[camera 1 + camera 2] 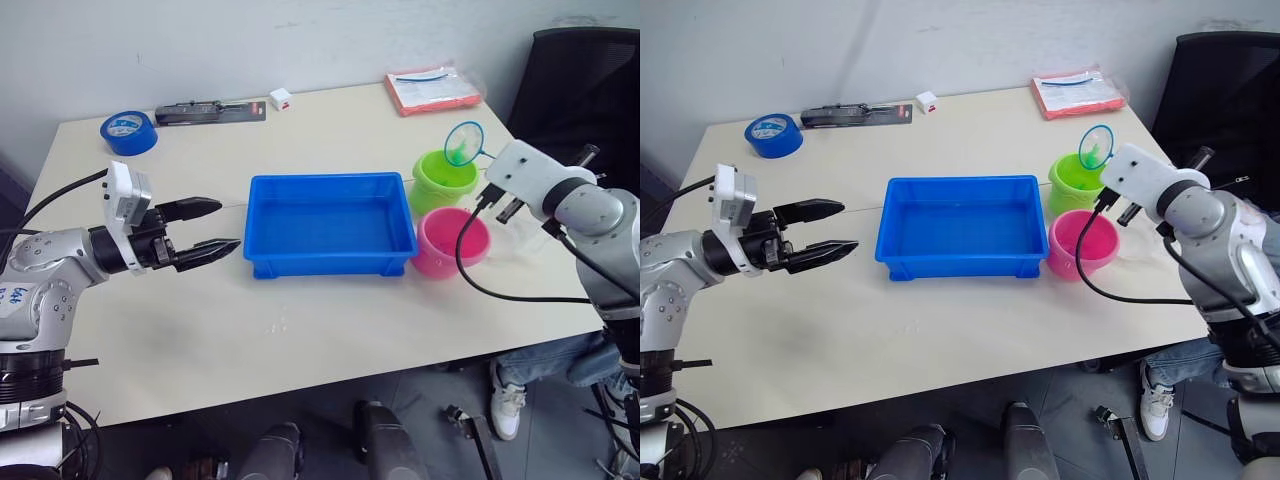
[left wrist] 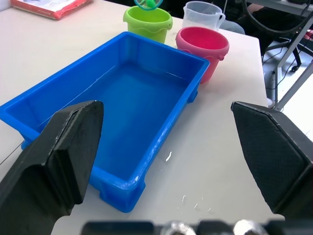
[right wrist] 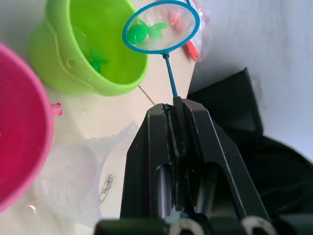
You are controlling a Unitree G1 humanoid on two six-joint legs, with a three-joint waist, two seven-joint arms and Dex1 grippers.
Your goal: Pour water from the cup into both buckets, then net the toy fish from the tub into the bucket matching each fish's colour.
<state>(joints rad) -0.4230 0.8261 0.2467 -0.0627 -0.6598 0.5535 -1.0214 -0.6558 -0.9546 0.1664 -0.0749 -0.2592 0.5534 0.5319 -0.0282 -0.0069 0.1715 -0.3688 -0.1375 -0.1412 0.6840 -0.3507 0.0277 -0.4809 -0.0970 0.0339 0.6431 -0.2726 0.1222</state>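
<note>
Fish are what I am sorting, and one green fish (image 3: 138, 33) is lying in the mesh of the net (image 3: 161, 26) right now. Starting at my left, my left gripper (image 1: 208, 229) is hovering over the bare table (image 1: 300, 330) with its fingers spread wide and nothing between them, pointing toward the blue tub (image 1: 329, 224), which is sitting mid-table holding shallow water. Just past the tub's right end, the green bucket (image 1: 441, 181) and the pink bucket (image 1: 451, 242) are standing side by side, green farther from me; another green fish (image 3: 96, 60) is resting inside the green one. The clear cup (image 2: 202, 14) is standing just beyond the pink bucket. My right gripper (image 3: 174, 110) is pinching the net's thin handle between pressed-together fingers, holding the hoop above the green bucket's rim.
</note>
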